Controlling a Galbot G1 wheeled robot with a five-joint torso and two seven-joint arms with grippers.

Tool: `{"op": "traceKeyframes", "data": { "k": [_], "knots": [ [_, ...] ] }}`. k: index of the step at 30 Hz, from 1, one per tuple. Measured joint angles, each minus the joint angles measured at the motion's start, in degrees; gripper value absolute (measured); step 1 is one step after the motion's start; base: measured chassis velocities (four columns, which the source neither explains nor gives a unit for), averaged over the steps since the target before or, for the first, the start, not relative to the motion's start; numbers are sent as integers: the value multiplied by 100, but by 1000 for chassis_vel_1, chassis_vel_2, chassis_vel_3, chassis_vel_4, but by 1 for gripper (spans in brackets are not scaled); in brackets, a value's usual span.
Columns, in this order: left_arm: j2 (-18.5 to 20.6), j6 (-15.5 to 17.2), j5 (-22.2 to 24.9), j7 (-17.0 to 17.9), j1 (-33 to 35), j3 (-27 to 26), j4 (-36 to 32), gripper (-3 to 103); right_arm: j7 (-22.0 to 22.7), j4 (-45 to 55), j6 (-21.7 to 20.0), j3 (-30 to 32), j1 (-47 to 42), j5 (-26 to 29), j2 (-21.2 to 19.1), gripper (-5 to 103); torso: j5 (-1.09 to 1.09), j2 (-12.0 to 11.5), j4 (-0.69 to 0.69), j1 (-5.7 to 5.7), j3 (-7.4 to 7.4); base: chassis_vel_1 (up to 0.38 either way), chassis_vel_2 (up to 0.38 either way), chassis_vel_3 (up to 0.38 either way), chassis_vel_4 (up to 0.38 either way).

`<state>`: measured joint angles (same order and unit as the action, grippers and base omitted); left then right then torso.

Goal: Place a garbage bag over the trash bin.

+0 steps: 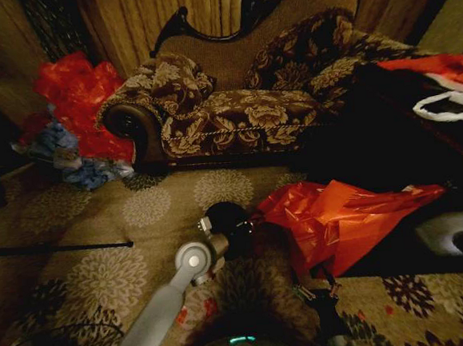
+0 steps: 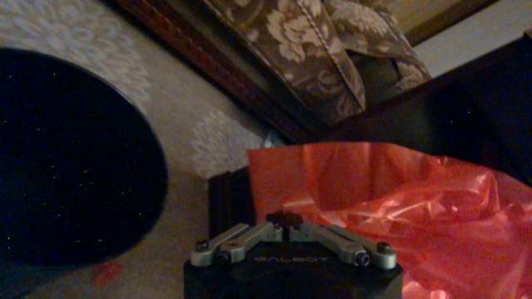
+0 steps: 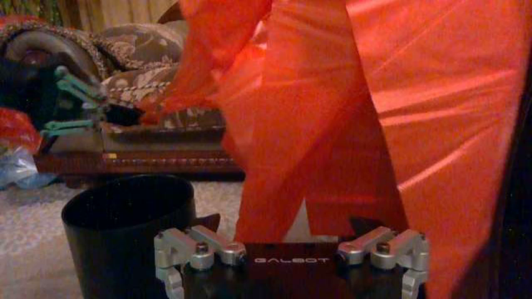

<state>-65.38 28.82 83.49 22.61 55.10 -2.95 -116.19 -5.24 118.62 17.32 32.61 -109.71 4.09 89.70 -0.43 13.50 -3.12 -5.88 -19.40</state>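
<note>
Bin point(image 1: 229, 221) stands on the carpet just under my left gripper point(image 1: 251, 218), whose fingers are pressed together on the near-left corner of the garbage bag point(image 1: 339, 220). The bag stretches to the right from there. My right gripper point(image 1: 317, 289), fingers spread, waits near, below the bag.

A dimly lit room with a tan carpet point(image 1: 98, 207) patterned in pale floral medallions. An ornate sofa point(image 1: 234, 109) in brown-and-cream floral upholstery, with a dark carved wooden frame and a rolled arm, stands against vertically striped beige curtains point(image 1: 179, 13). A heap of red plastic point(image 1: 77, 93) lies left of the sofa.
</note>
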Motion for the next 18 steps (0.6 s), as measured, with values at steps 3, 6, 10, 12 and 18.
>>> {"op": "traceKeyframes", "data": {
  "k": [3,6,10,12,18],
  "knots": [
    [198,-19,20,-23,170,-192,-126,0,0,16,-3,14,3,25,-22,100,0,0,0,0,0,0,0,0,0],
    [340,-39,23,-41,322,-317,-219,0,0,20,-3,19,6,43,-32,100,0,0,0,0,0,0,0,0,0],
    [510,-57,23,-65,506,-402,-352,0,0,20,-4,26,26,60,-46,100,0,0,1,0,0,0,0,0,0],
    [550,-64,23,-68,537,-434,-384,0,0,21,-4,26,30,63,-48,100,0,0,0,0,0,0,0,0,0],
    [716,-111,95,-64,558,-728,-508,0,2,25,-6,34,36,91,-63,100,1,0,0,0,0,0,0,0,0]
  ]
}}
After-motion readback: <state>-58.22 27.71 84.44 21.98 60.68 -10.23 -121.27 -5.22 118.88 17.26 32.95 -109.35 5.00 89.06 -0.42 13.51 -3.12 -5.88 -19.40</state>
